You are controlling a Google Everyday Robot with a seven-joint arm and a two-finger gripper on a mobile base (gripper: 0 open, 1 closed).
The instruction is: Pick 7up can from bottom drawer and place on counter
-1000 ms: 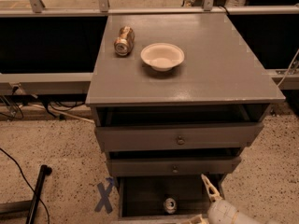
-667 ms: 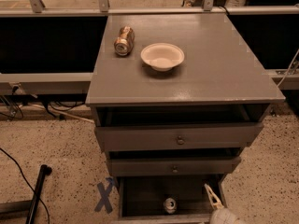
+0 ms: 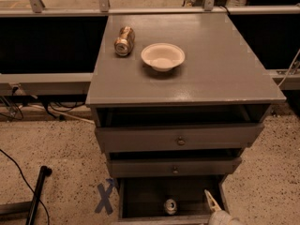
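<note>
The 7up can (image 3: 170,206) stands upright in the open bottom drawer (image 3: 140,198), near its front middle; I see its silver pull-tab top. My gripper (image 3: 213,205) is at the bottom edge of the view, at the drawer's right front corner, right of the can and apart from it. Only one pale finger shows clearly. The counter (image 3: 220,64) is the wide grey top of the cabinet above.
A gold-brown can (image 3: 124,41) lies on its side on the counter's back left, next to a white bowl (image 3: 162,56). The two upper drawers with knobs stand slightly open. A blue X tape mark (image 3: 106,197) and a black pole (image 3: 37,195) are on the floor at left.
My gripper has moved down and to the right, toward the bottom edge of the view. The can, bowl and drawers have not moved.
</note>
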